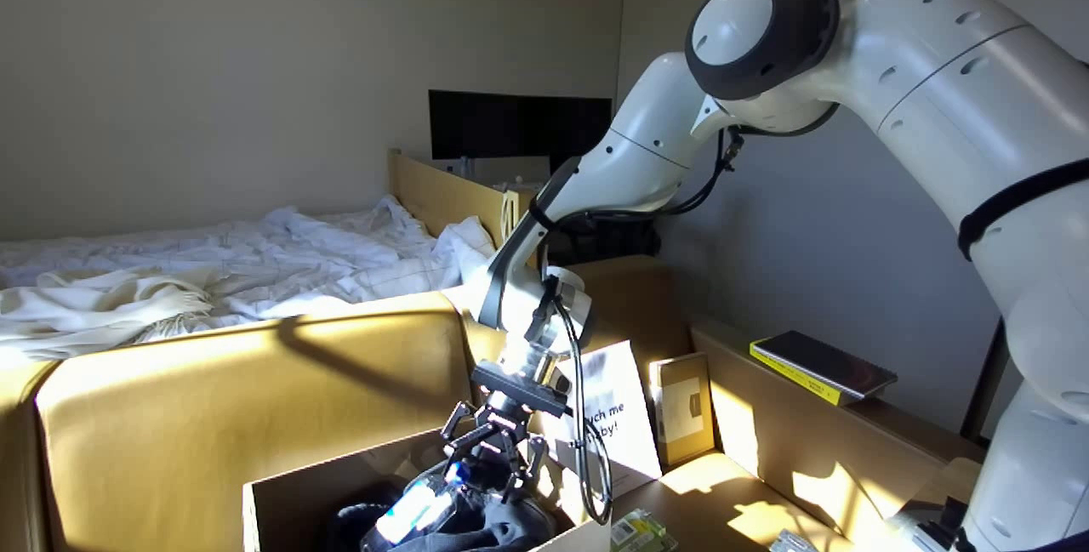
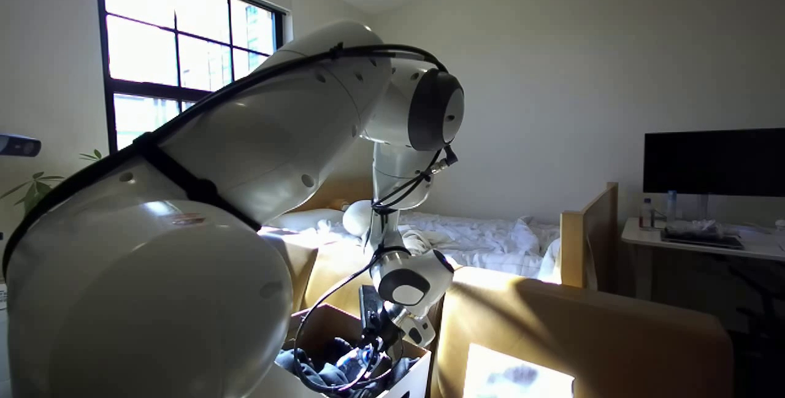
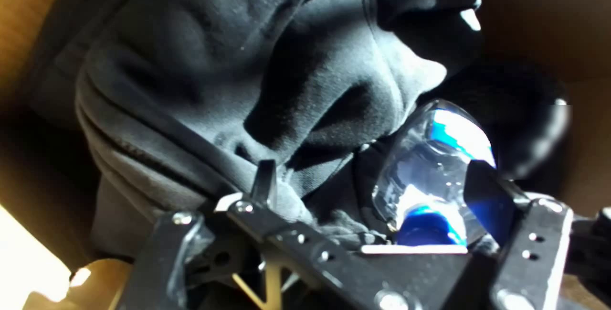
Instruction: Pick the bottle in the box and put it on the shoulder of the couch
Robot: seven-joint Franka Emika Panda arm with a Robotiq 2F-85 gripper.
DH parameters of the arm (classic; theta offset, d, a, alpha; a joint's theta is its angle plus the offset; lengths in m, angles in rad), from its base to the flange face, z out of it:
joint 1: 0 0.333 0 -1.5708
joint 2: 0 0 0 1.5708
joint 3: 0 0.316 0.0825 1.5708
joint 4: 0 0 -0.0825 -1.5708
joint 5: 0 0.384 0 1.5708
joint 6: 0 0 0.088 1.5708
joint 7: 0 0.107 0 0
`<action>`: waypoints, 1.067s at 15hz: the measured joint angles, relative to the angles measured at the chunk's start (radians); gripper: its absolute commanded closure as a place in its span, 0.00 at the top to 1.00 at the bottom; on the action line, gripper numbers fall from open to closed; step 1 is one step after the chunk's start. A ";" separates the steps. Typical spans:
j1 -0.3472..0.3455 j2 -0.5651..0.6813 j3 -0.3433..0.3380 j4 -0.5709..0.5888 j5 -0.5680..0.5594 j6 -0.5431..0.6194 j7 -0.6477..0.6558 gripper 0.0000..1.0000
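Note:
The bottle (image 3: 432, 171) is clear with a blue cap and lies on dark cloth inside the cardboard box (image 3: 539, 28). It also shows in an exterior view (image 1: 414, 513), tilted, with its cap toward the gripper. My gripper (image 3: 377, 188) is open and reaches down into the box at the bottle's cap end. The bottle lies between the spread fingers, close to the right finger in the wrist view; whether they touch I cannot tell. The palm hides part of the cap. The mustard-yellow couch (image 1: 255, 403) stands behind the box, its back and arm flat-topped.
Dark cloth (image 3: 205, 76) fills much of the box. A white printed card (image 1: 608, 441) and a framed picture (image 1: 683, 412) lean beside the box. A notebook on a yellow book (image 1: 821, 365) lies on the couch arm. A green package (image 1: 640, 532) lies on the seat.

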 measured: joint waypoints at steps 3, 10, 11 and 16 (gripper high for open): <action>0.058 0.010 -0.053 0.009 0.000 -0.017 0.000 1.00; 0.185 0.038 -0.087 0.061 0.060 0.174 0.012 1.00; 0.202 0.039 -0.099 0.064 0.060 0.193 0.022 1.00; 0.239 0.041 -0.126 0.065 0.060 0.275 0.045 1.00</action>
